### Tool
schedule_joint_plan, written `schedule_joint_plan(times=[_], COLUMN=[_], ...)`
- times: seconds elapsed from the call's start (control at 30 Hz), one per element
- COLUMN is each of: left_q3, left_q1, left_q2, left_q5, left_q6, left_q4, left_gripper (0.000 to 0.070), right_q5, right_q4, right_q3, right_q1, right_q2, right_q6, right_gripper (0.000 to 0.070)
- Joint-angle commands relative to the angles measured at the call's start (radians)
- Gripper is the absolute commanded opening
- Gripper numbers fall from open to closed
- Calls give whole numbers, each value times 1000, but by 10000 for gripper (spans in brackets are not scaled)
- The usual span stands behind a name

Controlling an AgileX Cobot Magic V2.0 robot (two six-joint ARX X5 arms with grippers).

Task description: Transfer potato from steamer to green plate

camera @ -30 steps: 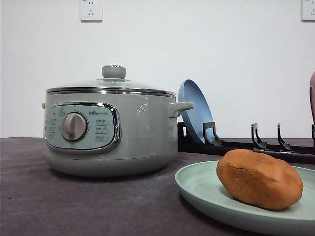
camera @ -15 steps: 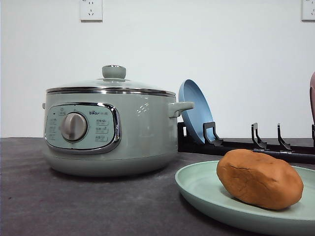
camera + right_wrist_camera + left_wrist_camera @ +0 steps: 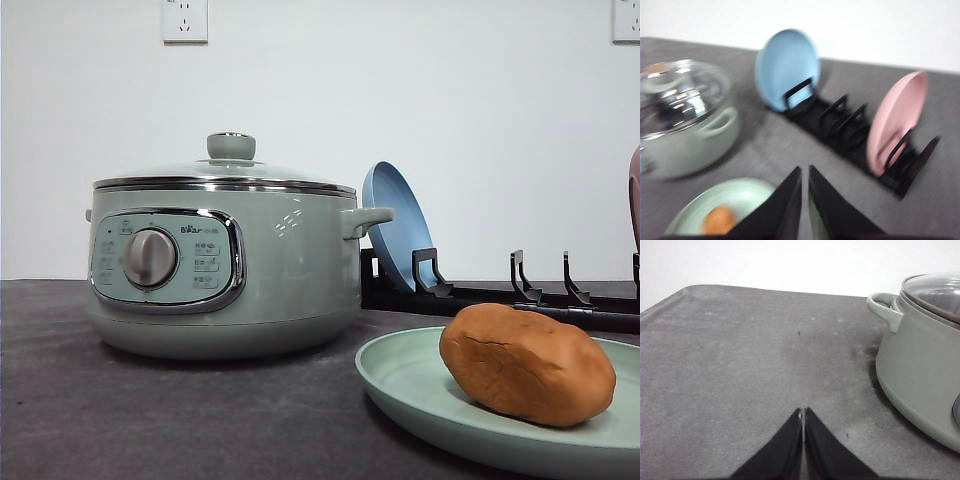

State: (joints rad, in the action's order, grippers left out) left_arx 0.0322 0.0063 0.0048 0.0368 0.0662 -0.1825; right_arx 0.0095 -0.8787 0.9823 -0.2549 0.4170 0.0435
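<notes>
The orange-brown potato (image 3: 527, 364) lies on the pale green plate (image 3: 420, 390) at the front right of the table, and it shows small on that plate (image 3: 730, 197) in the blurred right wrist view as the potato (image 3: 719, 220). The sage-green steamer (image 3: 225, 260) stands to the left with its glass lid on. My right gripper (image 3: 805, 172) hangs above the table beside the plate, fingers together and holding nothing. My left gripper (image 3: 803, 412) is shut and empty over bare table, left of the steamer (image 3: 920, 375).
A black dish rack (image 3: 500, 295) runs behind the plate, holding a blue plate (image 3: 395, 230) upright. The same rack (image 3: 850, 135) also carries a pink plate (image 3: 897, 120). Dark grey table surface (image 3: 740, 365) spreads to the steamer's left.
None in the front view; potato, plate and steamer stay where they were.
</notes>
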Motion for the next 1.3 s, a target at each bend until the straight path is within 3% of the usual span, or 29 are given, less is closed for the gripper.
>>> schedule_joint_plan(times=[0.0, 0.17, 0.3, 0.73, 1.27], left_q3=[-21, -21, -21, -21, -21], left_q1=[0, 0, 0, 0, 0], left_q2=[-2, -2, -2, -2, -2], left_q5=[9, 9, 9, 9, 9], left_q6=[1, 1, 1, 1, 1], left_q4=[-5, -5, -5, -5, -5], left_gripper=[0, 0, 0, 0, 0], right_q5=[-18, -147, -140, -59, -33], right_q4=[150, 589, 756, 773, 697], right_q3=[-86, -424, -637, -958, -971], right_q1=[49, 194, 251, 292, 267], right_q2=[-16, -92, -177, -399, -413], right_q6=[-70, -74, -74, -73, -75], right_gripper=[13, 13, 13, 13, 13])
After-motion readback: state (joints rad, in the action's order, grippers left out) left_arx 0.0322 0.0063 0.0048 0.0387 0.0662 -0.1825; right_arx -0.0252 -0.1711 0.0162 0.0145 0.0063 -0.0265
